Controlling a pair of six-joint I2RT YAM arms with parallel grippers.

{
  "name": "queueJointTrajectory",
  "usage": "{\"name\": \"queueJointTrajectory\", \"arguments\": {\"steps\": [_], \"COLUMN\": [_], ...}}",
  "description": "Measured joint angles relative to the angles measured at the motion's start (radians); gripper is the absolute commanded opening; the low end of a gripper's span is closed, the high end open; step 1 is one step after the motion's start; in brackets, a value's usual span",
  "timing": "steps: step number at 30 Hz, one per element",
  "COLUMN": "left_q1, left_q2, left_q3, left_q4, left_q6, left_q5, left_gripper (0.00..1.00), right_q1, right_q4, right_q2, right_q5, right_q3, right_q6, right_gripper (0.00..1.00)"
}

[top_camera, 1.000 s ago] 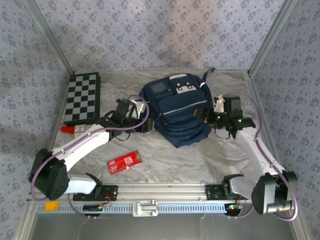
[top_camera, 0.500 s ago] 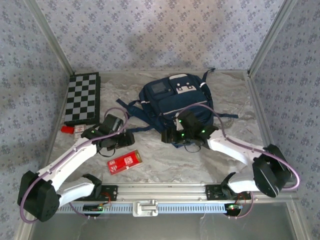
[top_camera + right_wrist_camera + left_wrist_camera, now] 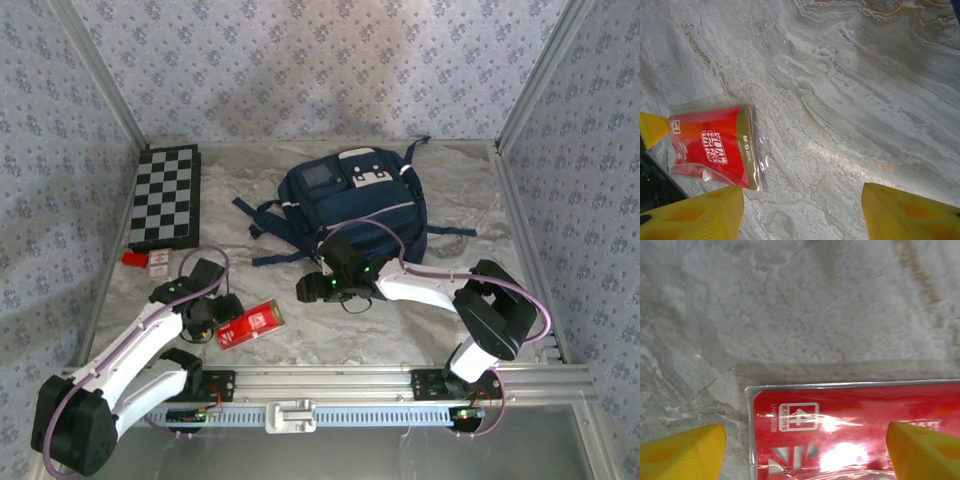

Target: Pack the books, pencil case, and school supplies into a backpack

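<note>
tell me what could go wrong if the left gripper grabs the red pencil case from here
1. The pencil case lies flat in glossy clear wrap; the open left gripper may slip or pinch only film.
2. One of its fingers seems over the case, not beside it, so closing could miss.
3. The open right gripper hovers close by; the arms might collide.

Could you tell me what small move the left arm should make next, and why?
Probably turn the left gripper before lowering: its open fingers, one off the end of the pencil case over the table, the other above its red face, would likely push the case rather than clamp it.
</note>
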Motion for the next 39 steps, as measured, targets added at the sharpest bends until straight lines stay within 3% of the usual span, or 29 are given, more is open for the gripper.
{"name": "queueJointTrajectory", "arguments": {"steps": [8,15,20,27,33,39], "left_q1": [-0.027,-0.142,-0.222,-0.268,-0.284,-0.284], "left_q2": [0.021,0.047,0.108,0.132,0.132,0.142], "left_q3": [-0.053,-0.048,-0.031,-0.021,-0.019,-0.019], "left_q4": [0.098,0.133,0.18,0.22,0.408,0.423], "left_q6": [-0.057,-0.137,-0.161,-0.168,-0.169,-0.168], "left_q5": [0.084,0.021,-0.002,-0.011,0.056,0.056], "left_gripper": [0.86,0.84,0.76,0.72,0.7,0.65], "right_q1": [0.0,-0.001,0.009,0.043,0.045,0.045], "right_q4": [-0.002,-0.015,0.009,0.016,0.014,0.004], "right_q2": [0.002,0.002,0.027,0.105,0.138,0.151], "right_q5": [0.017,0.037,0.036,0.037,0.047,0.052], "right_q3": [0.017,0.016,0.016,0.024,0.05,0.063], "right_q6": [0.0,0.039,0.072,0.087,0.09,0.093], "right_gripper": [0.65,0.65,0.63,0.61,0.6,0.6]}}
